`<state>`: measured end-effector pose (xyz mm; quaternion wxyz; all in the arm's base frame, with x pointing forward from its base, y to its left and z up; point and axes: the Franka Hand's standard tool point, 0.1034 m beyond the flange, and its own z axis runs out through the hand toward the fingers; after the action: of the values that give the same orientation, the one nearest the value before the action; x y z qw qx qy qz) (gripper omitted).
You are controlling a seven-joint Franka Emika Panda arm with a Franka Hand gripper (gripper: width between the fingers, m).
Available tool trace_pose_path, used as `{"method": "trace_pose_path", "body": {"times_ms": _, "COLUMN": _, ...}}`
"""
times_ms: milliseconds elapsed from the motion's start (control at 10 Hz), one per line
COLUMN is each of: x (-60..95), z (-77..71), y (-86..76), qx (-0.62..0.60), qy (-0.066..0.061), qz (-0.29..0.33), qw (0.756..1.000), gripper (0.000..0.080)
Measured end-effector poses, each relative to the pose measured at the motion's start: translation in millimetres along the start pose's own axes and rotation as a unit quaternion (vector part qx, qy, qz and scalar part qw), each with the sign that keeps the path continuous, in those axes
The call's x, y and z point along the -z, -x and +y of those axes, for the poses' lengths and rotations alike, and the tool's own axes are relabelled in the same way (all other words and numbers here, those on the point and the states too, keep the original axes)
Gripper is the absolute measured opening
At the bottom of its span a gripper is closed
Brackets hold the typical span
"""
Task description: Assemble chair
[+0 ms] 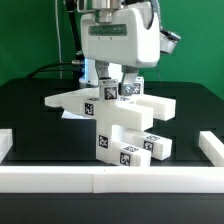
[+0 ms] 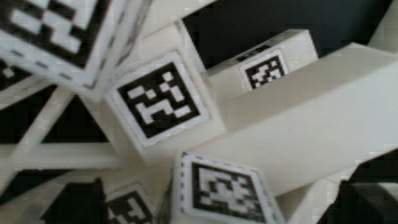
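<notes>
The chair parts [image 1: 112, 108] are chunky white tagged blocks joined in a tilted stack at the table's middle. A wide slab lies across the top, and a lower block [image 1: 128, 147] reaches toward the front rail. My gripper [image 1: 116, 84] hangs straight over the stack's top, its fingers on either side of small tagged pieces [image 1: 110, 93]. In the wrist view a tagged white piece [image 2: 224, 190] stands between my dark fingertips [image 2: 71, 200], with gaps on both sides. The jaws stand wide apart. Another tagged block [image 2: 160, 100] and long white bars fill the rest of that view.
White border rails run along the front [image 1: 110, 180] and at both sides [image 1: 210, 145] of the black table. A green wall is behind. The arm's white body [image 1: 120, 40] hides the scene's back centre.
</notes>
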<state>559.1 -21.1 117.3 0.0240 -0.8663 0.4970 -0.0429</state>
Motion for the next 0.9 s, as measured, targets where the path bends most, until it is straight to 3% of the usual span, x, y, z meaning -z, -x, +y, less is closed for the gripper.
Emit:
{"method": "trace_pose_path", "body": {"times_ms": 300, "x": 0.0, "z": -0.1, "y": -0.2, "qx": 0.132, "qy": 0.000, "qz": 0.000, "qw": 0.991, "gripper": 0.0649}}
{"method": "trace_pose_path", "body": {"times_ms": 900, "x": -0.2, "z": 3.6, "y": -4.9, "qx": 0.356, "qy": 0.001, "qz": 0.001, "qw": 0.935, "gripper": 0.0649}}
